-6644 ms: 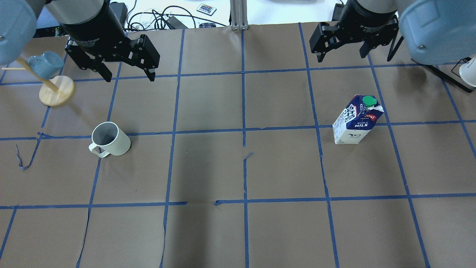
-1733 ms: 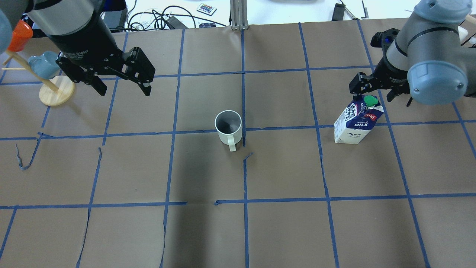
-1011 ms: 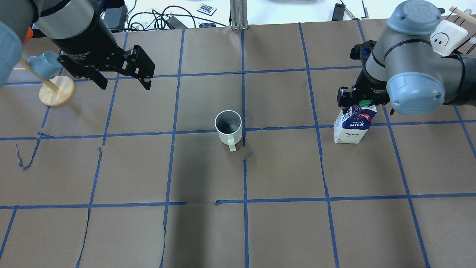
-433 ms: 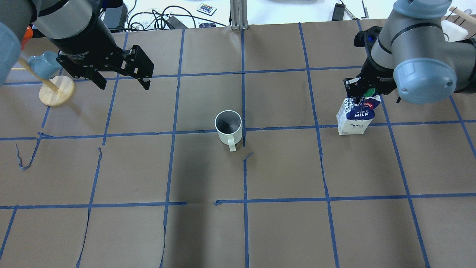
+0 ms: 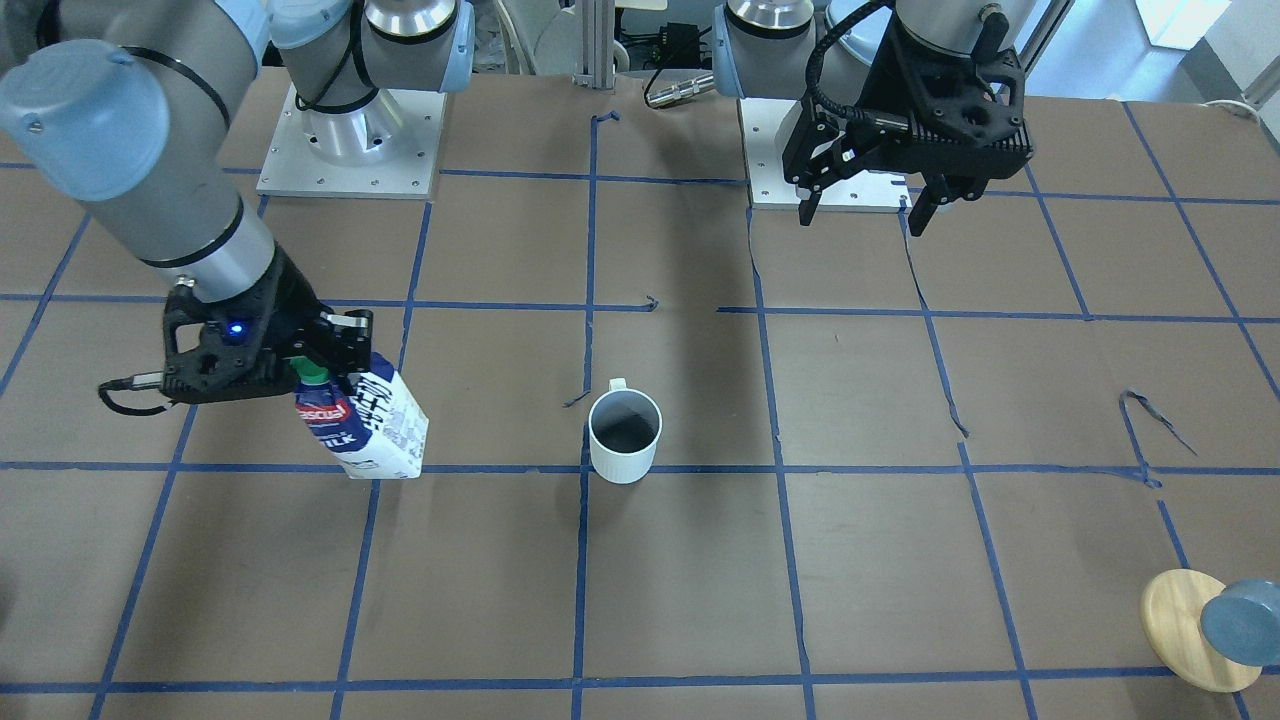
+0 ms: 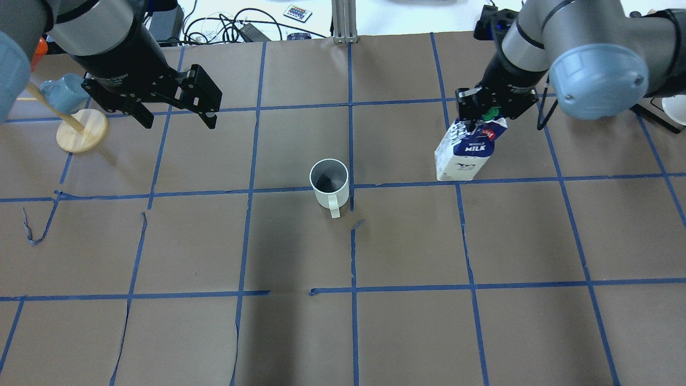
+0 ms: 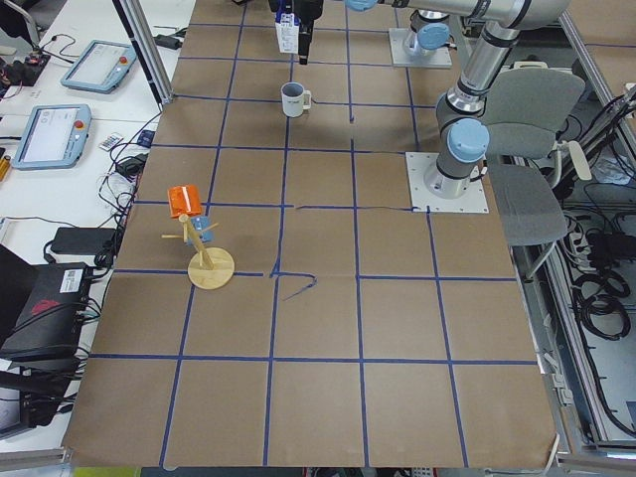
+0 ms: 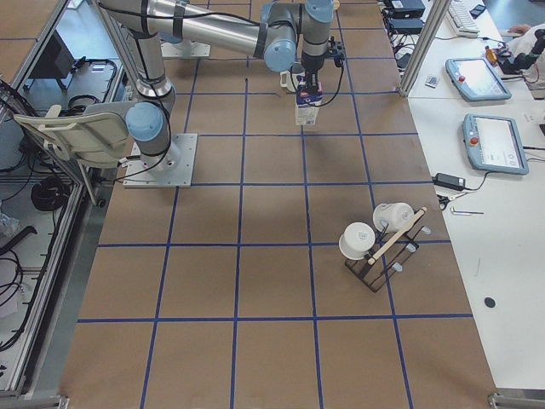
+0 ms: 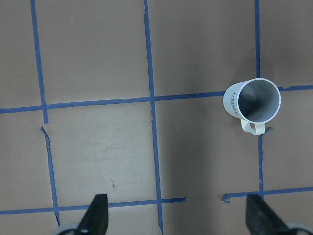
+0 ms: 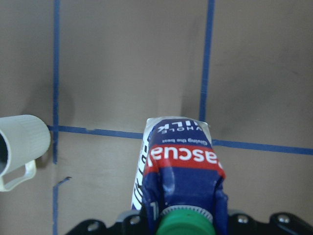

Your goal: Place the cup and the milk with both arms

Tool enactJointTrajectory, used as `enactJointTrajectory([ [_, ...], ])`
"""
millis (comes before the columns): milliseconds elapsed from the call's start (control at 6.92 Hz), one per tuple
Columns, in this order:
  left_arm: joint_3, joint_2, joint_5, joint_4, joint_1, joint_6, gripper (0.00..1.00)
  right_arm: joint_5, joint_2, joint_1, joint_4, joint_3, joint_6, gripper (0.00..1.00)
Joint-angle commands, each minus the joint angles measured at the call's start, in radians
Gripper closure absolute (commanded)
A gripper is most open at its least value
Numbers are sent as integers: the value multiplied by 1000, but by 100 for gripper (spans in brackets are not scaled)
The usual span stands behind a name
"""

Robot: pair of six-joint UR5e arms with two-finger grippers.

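Observation:
The cup (image 6: 329, 182) stands upright at the table's middle, handle toward the robot, also in the front view (image 5: 624, 435) and the left wrist view (image 9: 252, 100). My left gripper (image 6: 178, 122) is open and empty, high up and well to the left of the cup. My right gripper (image 6: 489, 111) is shut on the gable top of the milk (image 6: 466, 155). The carton hangs tilted and seems lifted off the paper, to the right of the cup. In the right wrist view the milk (image 10: 181, 166) fills the middle and the cup (image 10: 19, 142) sits at the left edge.
A wooden mug tree (image 6: 80, 128) with a blue mug stands at the far left. A second rack with white mugs (image 8: 375, 243) stands at the table's right end. Cables (image 6: 225, 24) lie beyond the far edge. Blue tape lines grid the brown paper.
The cup went from the left to the middle. My right gripper came down, shut on the milk's top and carried it left toward the cup. The left gripper has barely moved lately.

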Motion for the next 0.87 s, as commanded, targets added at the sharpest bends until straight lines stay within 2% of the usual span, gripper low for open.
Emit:
enactJointTrajectory([
  [0, 0, -1, -1, 0, 0, -1, 0, 11, 58, 175, -90, -6, 111, 72],
  [722, 0, -1, 0, 0, 0, 1, 0, 8, 115, 217, -144, -3, 118, 71],
])
